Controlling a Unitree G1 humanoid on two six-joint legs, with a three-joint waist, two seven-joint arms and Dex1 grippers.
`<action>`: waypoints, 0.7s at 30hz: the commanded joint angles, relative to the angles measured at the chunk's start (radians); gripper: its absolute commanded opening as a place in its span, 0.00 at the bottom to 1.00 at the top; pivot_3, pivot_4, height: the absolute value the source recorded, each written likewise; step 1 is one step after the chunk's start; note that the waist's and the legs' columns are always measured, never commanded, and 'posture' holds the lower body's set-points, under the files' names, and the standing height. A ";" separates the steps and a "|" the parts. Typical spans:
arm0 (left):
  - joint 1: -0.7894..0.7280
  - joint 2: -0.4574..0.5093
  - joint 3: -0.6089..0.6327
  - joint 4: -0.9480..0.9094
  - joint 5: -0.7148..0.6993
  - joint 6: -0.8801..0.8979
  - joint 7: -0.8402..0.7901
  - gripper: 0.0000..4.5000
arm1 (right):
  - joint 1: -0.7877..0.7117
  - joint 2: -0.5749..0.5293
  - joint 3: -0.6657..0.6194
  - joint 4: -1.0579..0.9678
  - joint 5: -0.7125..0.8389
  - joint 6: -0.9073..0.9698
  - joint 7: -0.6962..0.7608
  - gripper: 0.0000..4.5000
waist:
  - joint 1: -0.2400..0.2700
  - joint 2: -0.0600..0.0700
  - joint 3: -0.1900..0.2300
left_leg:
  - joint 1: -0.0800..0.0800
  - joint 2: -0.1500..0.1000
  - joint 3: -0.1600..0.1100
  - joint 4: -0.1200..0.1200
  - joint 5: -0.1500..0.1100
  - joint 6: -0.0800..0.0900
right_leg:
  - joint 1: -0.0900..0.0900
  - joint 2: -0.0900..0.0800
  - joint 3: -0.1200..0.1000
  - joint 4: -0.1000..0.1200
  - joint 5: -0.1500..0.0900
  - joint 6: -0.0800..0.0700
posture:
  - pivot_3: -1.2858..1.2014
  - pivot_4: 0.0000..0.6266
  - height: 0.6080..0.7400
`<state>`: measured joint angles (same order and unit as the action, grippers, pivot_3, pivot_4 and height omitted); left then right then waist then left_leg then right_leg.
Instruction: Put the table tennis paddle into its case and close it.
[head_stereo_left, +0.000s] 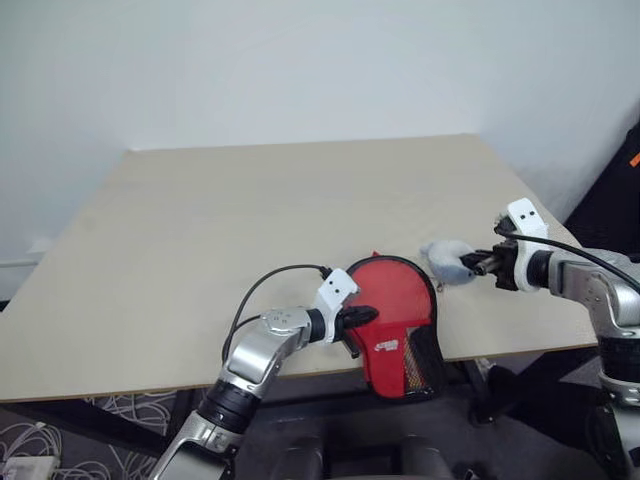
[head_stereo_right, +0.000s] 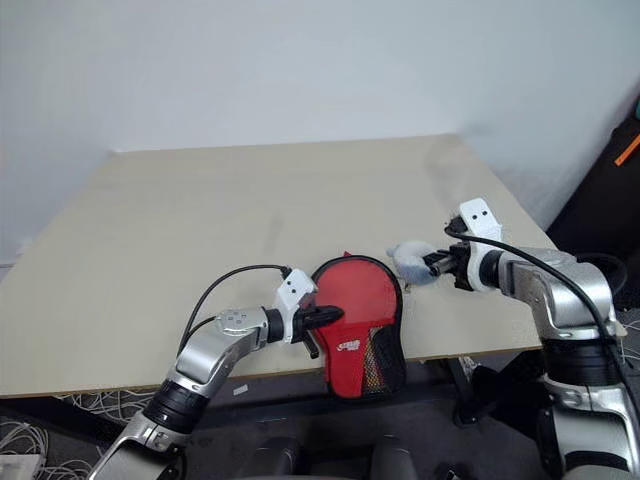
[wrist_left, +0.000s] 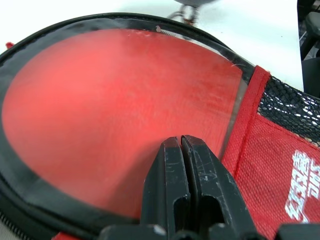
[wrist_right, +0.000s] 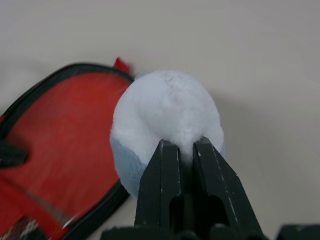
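Left eye view: one case (head_stereo_left: 400, 325) lies at the near edge of the table (head_stereo_left: 250, 230), its mesh end hanging over the edge. One red paddle face (wrist_left: 115, 115) shows through the clear window, so the table tennis paddle sits inside. There are two grippers. The left gripper (head_stereo_left: 362, 318) rests on the case's left side, its fingers (wrist_left: 200, 185) pressed together on the window and holding nothing. Just right of the case, the right gripper (head_stereo_left: 470, 265) has its fingers (wrist_right: 162, 185) pinched on one fluffy pale blue-white pompom (wrist_right: 167, 115), held above the table.
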<state>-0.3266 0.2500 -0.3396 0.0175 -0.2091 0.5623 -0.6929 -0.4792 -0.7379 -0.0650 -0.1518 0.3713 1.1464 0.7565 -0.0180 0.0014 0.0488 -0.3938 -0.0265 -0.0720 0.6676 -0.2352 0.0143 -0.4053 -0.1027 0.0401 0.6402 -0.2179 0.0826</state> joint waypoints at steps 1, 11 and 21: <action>0.006 0.009 -0.017 0.036 0.022 0.019 -0.003 0.00 | 0.038 -0.084 -0.020 -0.070 0.046 -0.023 0.074 0.00 | 0.002 -0.001 0.000 | 0.000 0.000 0.000 0.000 0.000 0.000 | 0.000 0.000 0.000 0.000 0.000 0.000 | 0.52 0.00 0.68; -0.007 0.007 -0.028 0.056 0.030 0.008 -0.014 0.00 | 0.212 -0.285 -0.014 -0.090 0.088 -0.233 0.318 0.00 | 0.014 -0.002 0.000 | 0.000 0.001 0.002 0.001 -0.001 0.001 | 0.000 0.000 0.001 0.000 -0.001 0.001 | 0.52 0.00 0.68; -0.024 0.005 -0.039 0.080 0.036 -0.008 -0.027 0.00 | 0.346 -0.374 -0.023 -0.125 0.130 -0.341 0.466 0.00 | 0.032 -0.003 0.001 | 0.000 0.001 0.003 0.003 -0.001 0.001 | 0.001 -0.001 0.001 -0.001 -0.002 0.000 | 0.52 0.00 0.68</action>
<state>-0.3565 0.2437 -0.3618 0.0617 -0.2053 0.5360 -0.7228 -0.1372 -1.0775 -0.0565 -0.2555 0.4918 0.8212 1.1937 0.0137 -0.0018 0.0497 -0.3942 -0.0257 -0.0691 0.6703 -0.2366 0.0154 -0.4048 -0.1036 0.0409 0.6390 -0.2197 0.0821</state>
